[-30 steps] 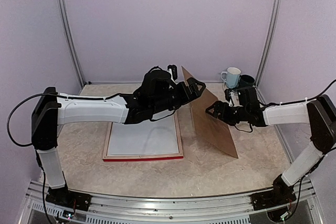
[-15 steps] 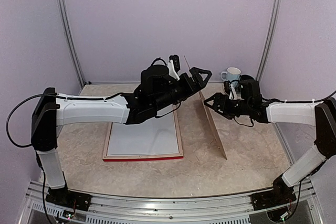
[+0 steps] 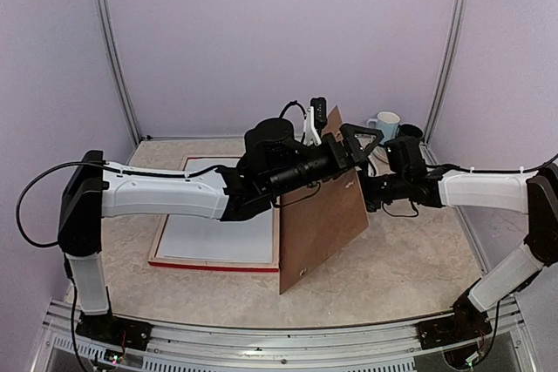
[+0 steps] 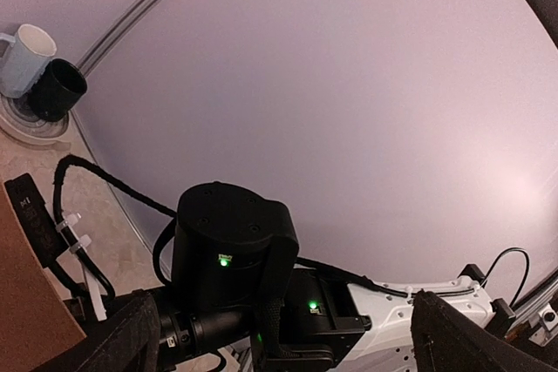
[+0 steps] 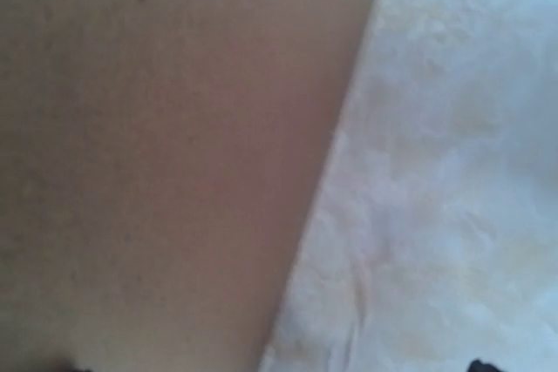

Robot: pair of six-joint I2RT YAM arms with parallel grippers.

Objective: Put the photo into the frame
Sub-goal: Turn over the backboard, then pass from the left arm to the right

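Top external: brown board (image 3: pixel 318 224) upright beside frame (image 3: pixel 214 264).

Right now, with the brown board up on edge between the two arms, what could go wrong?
The brown board stands tilted on a lower corner, and the left gripper at its top edge is open, not clamped, so it could topple. Falling to the left, it would land on the frame and the photo lying in it, and might knock the photo askew.

Brown board (image 3: pixel 321 215), red-edged frame (image 3: pixel 209 265), white-backed photo (image 3: pixel 218 237), beige marbled table (image 3: pixel 410 250)
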